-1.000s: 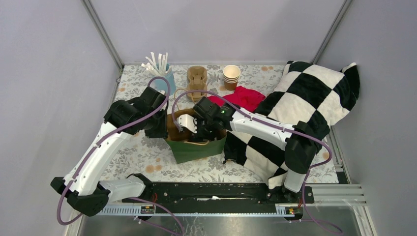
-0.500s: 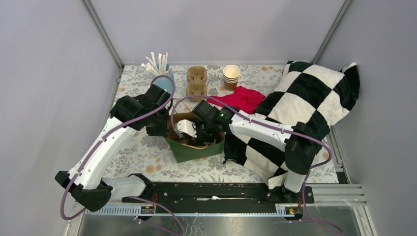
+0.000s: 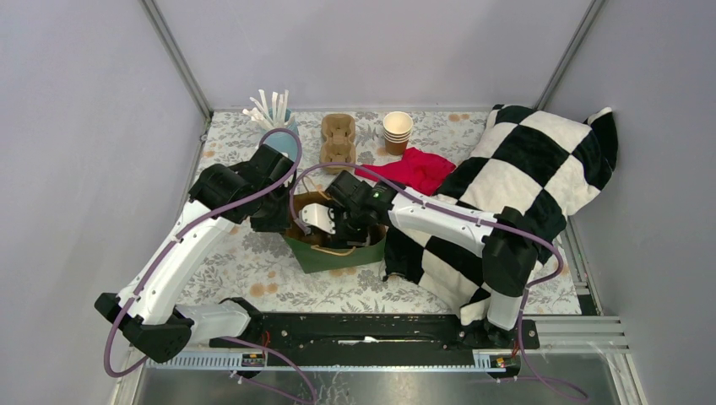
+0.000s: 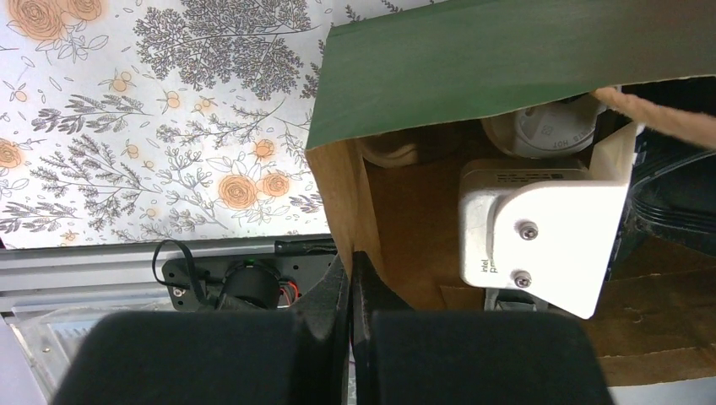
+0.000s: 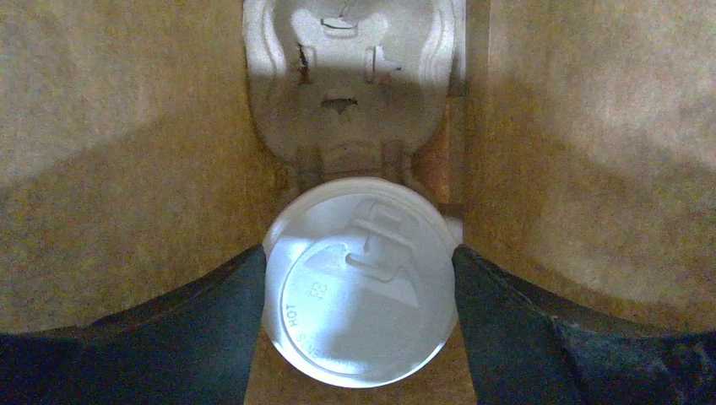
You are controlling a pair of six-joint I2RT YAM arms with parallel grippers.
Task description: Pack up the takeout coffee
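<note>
Right pincer [image 5: 358, 261] is closed on the takeout coffee [image 5: 359, 291] — cup upright between its jaws, inside the bag [image 4: 473, 67]. Left pincer [image 4: 350, 283] is clamped on the bag wall. Thin paper, likely crushable; lid may pop — grip the body below the rim, lightly.

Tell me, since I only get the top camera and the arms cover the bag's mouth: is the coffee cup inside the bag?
Observer: Yes. The right wrist camera shows the coffee cup, white lid up, between the brown inner walls of the bag.
Operator: Is the right gripper on it?
Observer: The right gripper has one finger against each side of the lid.
Operator: And the left gripper?
Observer: The left gripper is shut on the bag's rim, pinching the paper wall between its fingers.
</note>
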